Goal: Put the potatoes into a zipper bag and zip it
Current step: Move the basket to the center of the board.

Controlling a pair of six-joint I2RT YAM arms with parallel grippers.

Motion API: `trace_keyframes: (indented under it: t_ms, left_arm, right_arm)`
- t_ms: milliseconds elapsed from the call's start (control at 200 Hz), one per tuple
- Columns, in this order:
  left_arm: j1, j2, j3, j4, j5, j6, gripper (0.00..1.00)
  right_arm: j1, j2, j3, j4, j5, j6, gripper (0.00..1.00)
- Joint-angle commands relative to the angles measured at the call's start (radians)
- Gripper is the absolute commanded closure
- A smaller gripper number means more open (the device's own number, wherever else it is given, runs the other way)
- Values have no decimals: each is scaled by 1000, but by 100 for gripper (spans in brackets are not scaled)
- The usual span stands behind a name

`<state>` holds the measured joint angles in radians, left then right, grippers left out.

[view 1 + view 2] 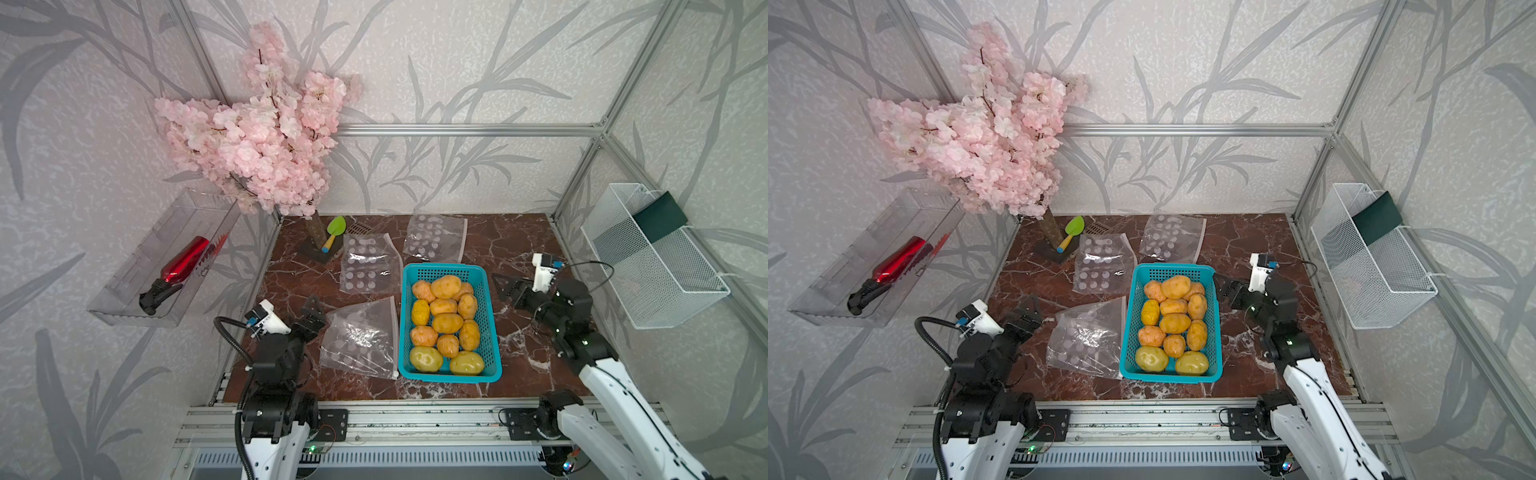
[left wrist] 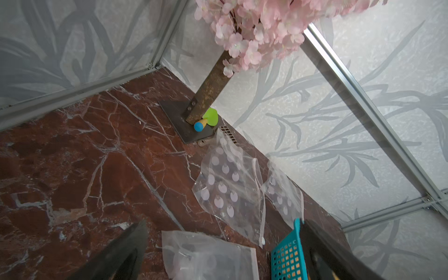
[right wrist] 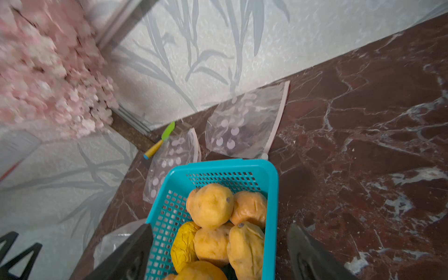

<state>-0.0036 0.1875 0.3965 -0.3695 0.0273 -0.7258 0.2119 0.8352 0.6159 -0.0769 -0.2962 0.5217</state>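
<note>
Potatoes (image 1: 446, 322) fill the basket (image 1: 493, 332) near the front edge of the counter (image 1: 519, 249). My left gripper (image 1: 313, 313), just beside the nearest bag (image 1: 361, 336), and my right gripper (image 1: 505, 289), by the basket's far right corner, both have jaws wide apart, holding nothing

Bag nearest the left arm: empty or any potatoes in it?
Empty. The bag lies flat beside the basket, only its printed dots showing through; the potatoes all sit in the basket.

potatoes (image 1: 446, 323) in basket (image 1: 440, 272) | bag (image 1: 359, 340) just left of it — (more bags (image 1: 365, 266) behind)
</note>
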Motion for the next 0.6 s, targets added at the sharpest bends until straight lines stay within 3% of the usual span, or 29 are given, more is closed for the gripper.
trace_keyframes:
  t_ms: [0,100,260,460,595]
  left_arm:
    - [1,106,58,-71,118,-6,5]
    - [0,224,82,-73,140,1,8]
    - [-33,373,71,9,233,5,10]
    - [-271,485,84,37,74,13,12]
    - [-366,566,61,135,66,-13,13]
  right_arm:
    - [141,72,57,-168,69,-56,15]
    - [273,108,68,-230,220,-71,15]
    - [339,136,21,-250,307,-46,16]
    - [355,113,-17,-305,375,-20,19]
    - [356,50,-27,-340,380,-14,19]
